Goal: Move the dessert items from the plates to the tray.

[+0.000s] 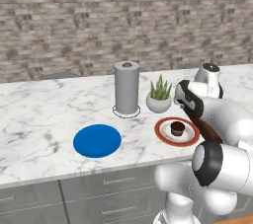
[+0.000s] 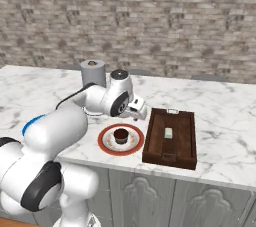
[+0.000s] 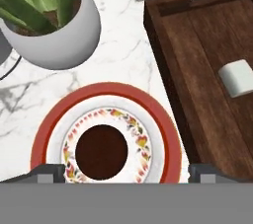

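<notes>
The dark brown cupcake (image 3: 101, 151) sits in the middle of the orange-rimmed plate (image 3: 106, 92), also seen as cupcake (image 2: 120, 135) on plate (image 2: 106, 146). My gripper (image 3: 126, 173) hovers above this plate, open, its fingertips (image 3: 47, 173) spread to either side of the cupcake with nothing between them. The pale cream cube (image 3: 237, 77) lies inside the dark wooden tray (image 3: 197, 119), right of the plate; it shows again as cube (image 2: 168, 133) in tray (image 2: 182, 143). The blue plate (image 1: 97, 140) lies bare to the left.
A white pot with a green plant (image 3: 54, 25) stands just behind the orange-rimmed plate. A grey paper-towel roll (image 1: 127, 87) on a thin ring base stands behind the blue plate. The counter's front edge runs close in front of the plates and tray.
</notes>
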Available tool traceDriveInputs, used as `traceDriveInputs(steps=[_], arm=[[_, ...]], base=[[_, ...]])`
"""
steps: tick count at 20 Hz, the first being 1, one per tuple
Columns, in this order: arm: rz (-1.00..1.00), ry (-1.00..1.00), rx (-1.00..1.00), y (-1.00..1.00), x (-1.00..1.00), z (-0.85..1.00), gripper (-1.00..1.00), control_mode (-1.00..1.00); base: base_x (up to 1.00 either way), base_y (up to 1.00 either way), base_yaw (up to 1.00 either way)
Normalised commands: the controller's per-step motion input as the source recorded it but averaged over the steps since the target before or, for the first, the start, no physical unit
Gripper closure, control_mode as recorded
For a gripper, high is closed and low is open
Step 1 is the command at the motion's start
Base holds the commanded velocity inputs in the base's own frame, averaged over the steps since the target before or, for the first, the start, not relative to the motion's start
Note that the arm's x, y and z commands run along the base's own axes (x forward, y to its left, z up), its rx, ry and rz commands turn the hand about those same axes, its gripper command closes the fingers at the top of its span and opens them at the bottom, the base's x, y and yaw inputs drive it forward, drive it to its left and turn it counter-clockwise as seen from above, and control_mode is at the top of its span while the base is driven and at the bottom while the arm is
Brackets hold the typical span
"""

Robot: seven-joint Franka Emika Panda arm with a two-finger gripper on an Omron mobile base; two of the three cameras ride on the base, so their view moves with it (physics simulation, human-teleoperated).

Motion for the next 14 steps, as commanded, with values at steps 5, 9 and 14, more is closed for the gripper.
traceDriveInputs(steps=[5,9,14], arm=[[0.00,0.02,0.00,0.20,0.00,-0.25,-1.00,-1.00],[0.00,0.02,0.00,0.42,0.00,-0.31,-1.00,-1.00],[0.00,0.04,0.00,0.31,0.00,-0.36,-1.00,-1.00]], base=[[0.00,0.00,0.00],[0.00,0.00,0.00],[0.00,0.00,0.00]])
